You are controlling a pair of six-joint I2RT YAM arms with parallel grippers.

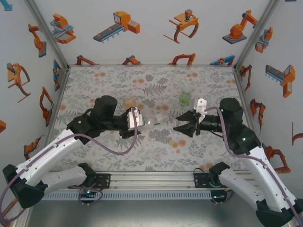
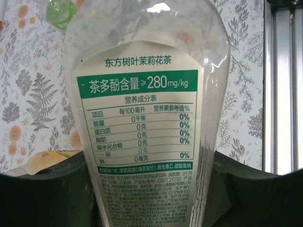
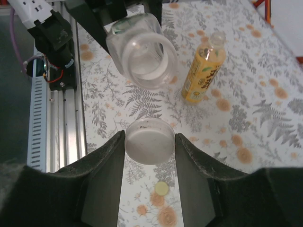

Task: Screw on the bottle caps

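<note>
One white cap (image 3: 150, 141) is pinched by its side wall between the fingers of the right gripper (image 1: 186, 124), with a broad face turned toward the wrist camera. It is held off the table, near the open mouth of the clear bottle (image 3: 144, 56) but apart from it. The cap is judged light, stiff and smooth, so a hold across the side wall suits it. It could slip in the pads if it is turned against crossed threads.

The clear bottle is held off the table, lying roughly level, by the left gripper (image 1: 137, 120), whose fingers are about half open around the labelled body. Thin-walled and seemingly empty, the bottle is judged soft and easily squashed. A hold nearer the stiffer shoulder would likely be steadier.

On the flowered table (image 1: 94, 85) a yellow-labelled bottle (image 3: 204, 71) and a green-tinted bottle (image 1: 185, 98) are stood upright. A small pale yellow cap (image 3: 162, 188) is left lying loose below the right gripper.
</note>
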